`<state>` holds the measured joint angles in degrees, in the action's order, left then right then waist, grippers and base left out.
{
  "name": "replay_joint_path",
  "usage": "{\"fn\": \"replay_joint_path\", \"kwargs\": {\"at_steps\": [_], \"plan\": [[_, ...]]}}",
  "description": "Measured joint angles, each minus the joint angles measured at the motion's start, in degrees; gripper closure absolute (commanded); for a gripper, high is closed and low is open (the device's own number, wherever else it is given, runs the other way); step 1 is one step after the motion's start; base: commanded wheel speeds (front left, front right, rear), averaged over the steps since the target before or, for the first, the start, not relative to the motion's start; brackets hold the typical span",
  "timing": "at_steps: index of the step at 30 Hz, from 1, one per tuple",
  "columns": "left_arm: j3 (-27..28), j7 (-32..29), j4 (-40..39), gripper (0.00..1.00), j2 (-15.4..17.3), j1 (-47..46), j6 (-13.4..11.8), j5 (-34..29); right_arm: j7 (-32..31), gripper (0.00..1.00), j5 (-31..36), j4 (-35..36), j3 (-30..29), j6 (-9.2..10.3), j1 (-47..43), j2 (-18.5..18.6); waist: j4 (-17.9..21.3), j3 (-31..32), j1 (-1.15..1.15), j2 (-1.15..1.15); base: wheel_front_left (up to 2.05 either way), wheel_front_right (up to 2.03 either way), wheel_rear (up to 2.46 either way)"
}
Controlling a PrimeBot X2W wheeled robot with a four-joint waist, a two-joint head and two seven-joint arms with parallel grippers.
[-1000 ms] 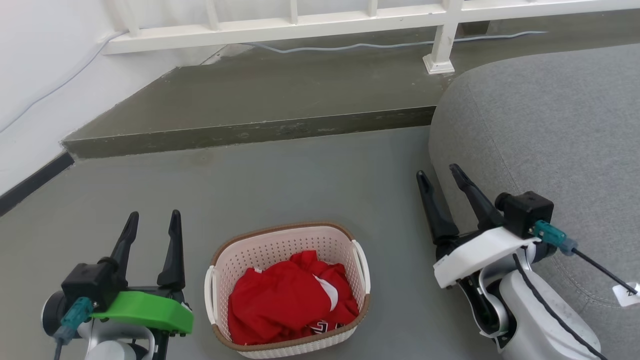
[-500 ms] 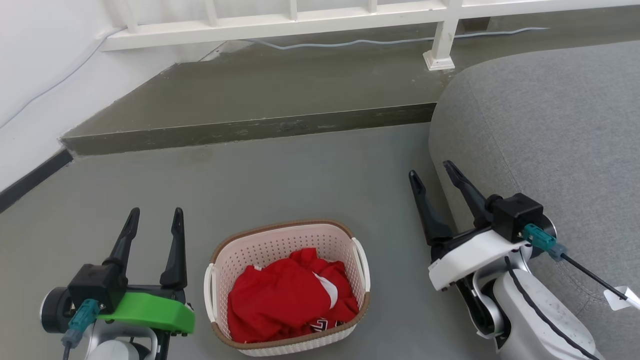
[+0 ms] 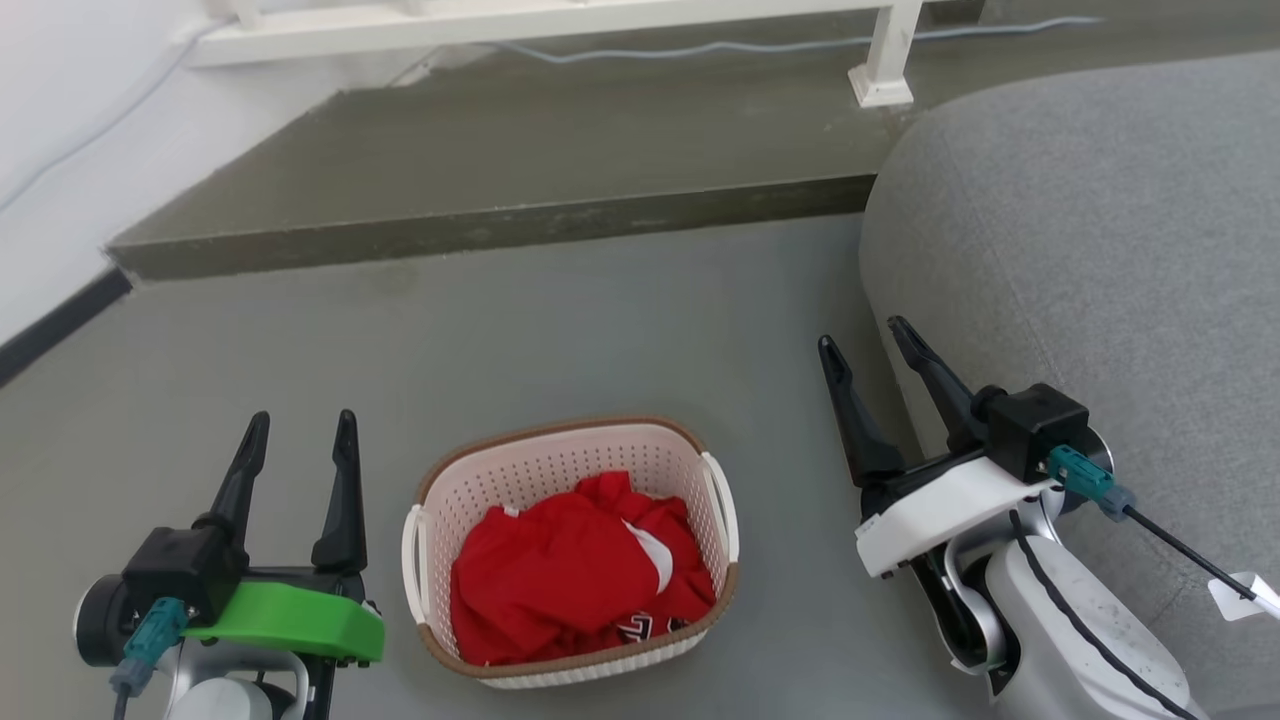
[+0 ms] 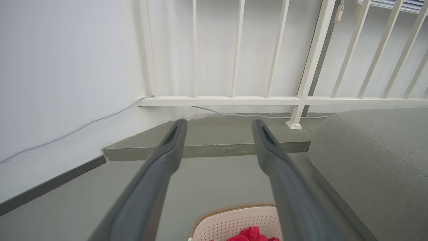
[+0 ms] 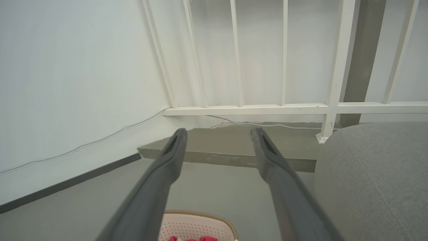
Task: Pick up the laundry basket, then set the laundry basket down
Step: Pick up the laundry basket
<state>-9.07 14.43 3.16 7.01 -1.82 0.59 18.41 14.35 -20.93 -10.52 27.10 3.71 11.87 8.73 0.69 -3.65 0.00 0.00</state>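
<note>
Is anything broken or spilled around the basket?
Nothing stands out. The laundry basket sits upright on the floor, red clothing bunched inside with none spilled; the left gripper and right gripper are open, apart from it.

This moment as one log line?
cream perforated plastic laundry basket: on grey floor, ungrasped | left gripper: open | right gripper: open

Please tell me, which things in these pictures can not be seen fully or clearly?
- Head view: the inside bottom of the laundry basket is hidden under the red garment.
- Head view: the garment's print is mostly lost in its folds.
- Left wrist view and right wrist view: the bottom edge cuts off most of the basket.
- Head view: the white tag is cut by the right edge and too small to read.
</note>
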Motion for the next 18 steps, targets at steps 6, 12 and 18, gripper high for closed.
{"fn": "replay_joint_path", "kwargs": {"at_steps": [6, 12, 18], "plan": [[1.2, 0.0, 0.1, 0.0, -0.1, 0.0, 0.5, 0.7, 0.0, 0.0, 0.3, 0.1, -0.1, 0.0, 0.9, -0.4, 0.3, -2.7, 0.0, 0.0, 0.0, 0.0, 0.0], [2.2, 0.0, 0.6, 0.0, 0.1, -1.5, 1.0, 1.1, 0.1, 0.0, 0.4, 0.2, -0.8, 0.02, 2.1, -1.2, 1.0, -6.2, 0.0, 0.0, 0.0, 0.0, 0.0], [2.7, 0.0, 1.7, 0.0, 0.3, -2.3, 2.0, 2.5, 0.1, 0.0, 0.9, 0.1, -1.0, 0.45, 3.2, -1.6, 1.6, -9.6, 0.0, 0.0, 0.0, 0.0, 0.0]]}}
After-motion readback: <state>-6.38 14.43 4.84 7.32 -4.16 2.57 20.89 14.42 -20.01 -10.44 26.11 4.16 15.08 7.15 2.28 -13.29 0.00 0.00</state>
